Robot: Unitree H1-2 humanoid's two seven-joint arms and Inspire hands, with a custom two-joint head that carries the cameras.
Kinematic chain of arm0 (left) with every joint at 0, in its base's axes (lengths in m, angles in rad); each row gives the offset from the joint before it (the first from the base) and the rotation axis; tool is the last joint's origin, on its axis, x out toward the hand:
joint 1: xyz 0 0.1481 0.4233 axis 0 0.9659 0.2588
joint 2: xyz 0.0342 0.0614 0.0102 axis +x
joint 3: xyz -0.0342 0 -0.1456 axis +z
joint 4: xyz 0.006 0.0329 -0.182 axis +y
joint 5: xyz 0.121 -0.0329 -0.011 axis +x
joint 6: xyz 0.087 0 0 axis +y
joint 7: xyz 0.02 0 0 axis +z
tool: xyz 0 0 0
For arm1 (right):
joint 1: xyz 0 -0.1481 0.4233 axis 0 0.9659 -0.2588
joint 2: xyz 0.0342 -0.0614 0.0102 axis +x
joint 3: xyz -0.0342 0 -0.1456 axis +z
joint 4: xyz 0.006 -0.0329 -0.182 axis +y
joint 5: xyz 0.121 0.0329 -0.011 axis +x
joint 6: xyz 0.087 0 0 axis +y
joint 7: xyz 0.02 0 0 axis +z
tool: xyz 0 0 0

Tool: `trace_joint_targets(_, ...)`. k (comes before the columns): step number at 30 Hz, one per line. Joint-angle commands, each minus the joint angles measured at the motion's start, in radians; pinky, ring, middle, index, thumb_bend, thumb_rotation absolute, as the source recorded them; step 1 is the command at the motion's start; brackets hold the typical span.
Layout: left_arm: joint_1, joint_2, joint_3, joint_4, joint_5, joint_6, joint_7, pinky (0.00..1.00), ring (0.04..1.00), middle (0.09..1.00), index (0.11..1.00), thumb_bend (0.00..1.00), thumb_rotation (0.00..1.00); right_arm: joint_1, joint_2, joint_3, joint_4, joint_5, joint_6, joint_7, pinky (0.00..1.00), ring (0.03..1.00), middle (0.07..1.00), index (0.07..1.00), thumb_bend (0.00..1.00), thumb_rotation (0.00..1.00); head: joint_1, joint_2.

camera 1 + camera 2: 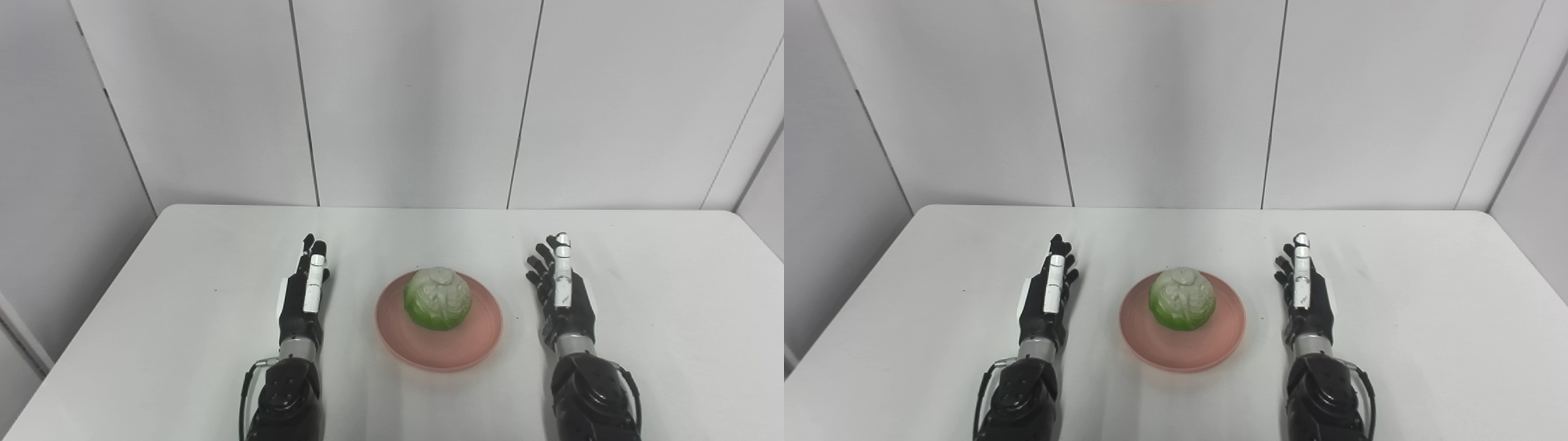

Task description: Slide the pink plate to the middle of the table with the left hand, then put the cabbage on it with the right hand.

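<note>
White table (184,294), grey panel wall behind. Cabbage (437,298) sits on the pink plate (453,349), midway between the 2 hands: inward of left hand (303,294) and right hand (563,294), both empty, fingers extended. Task looks done.

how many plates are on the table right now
1. The pink plate sits near the middle of the table, between the left hand and right hand, with the cabbage on it. Nothing looks hidden.
</note>
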Motion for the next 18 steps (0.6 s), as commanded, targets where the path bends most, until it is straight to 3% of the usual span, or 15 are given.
trace_joint_targets(1, -0.014, 0.004, 0.001, -0.016, -0.019, 0.031, -0.022, 1.0, 0.988, 0.992, 0.999, 0.9, 0.95, -0.011, -0.009, 0.023, 0.003, -0.024, -0.034, 0.004, 0.99, 0.957, 0.97, 0.987, 0.71, 1.0, -0.003, -0.001)
trace_joint_targets(4, -0.016, 0.01, 0.001, -0.021, -0.027, 0.03, -0.027, 1.0, 0.973, 0.985, 0.992, 0.88, 0.94, -0.006, -0.018, 0.042, 0.022, -0.029, -0.022, 0.016, 1.0, 0.996, 0.998, 0.999, 0.76, 1.0, -0.002, 0.003)
trace_joint_targets(11, -0.013, 0.005, -0.009, -0.025, -0.035, 0.03, -0.034, 1.0, 0.966, 0.981, 0.983, 0.89, 0.93, -0.006, -0.023, 0.052, 0.019, 0.039, 0.022, 0.095, 1.0, 1.0, 1.0, 1.0, 0.77, 1.0, -0.002, 0.005)
trace_joint_targets(18, -0.01, -0.007, -0.023, -0.026, -0.043, 0.042, -0.036, 1.0, 0.983, 0.992, 0.993, 0.91, 0.92, -0.003, -0.028, 0.063, 0.009, 0.04, 0.027, 0.099, 1.0, 1.0, 1.0, 1.0, 0.76, 1.0, -0.002, 0.008)
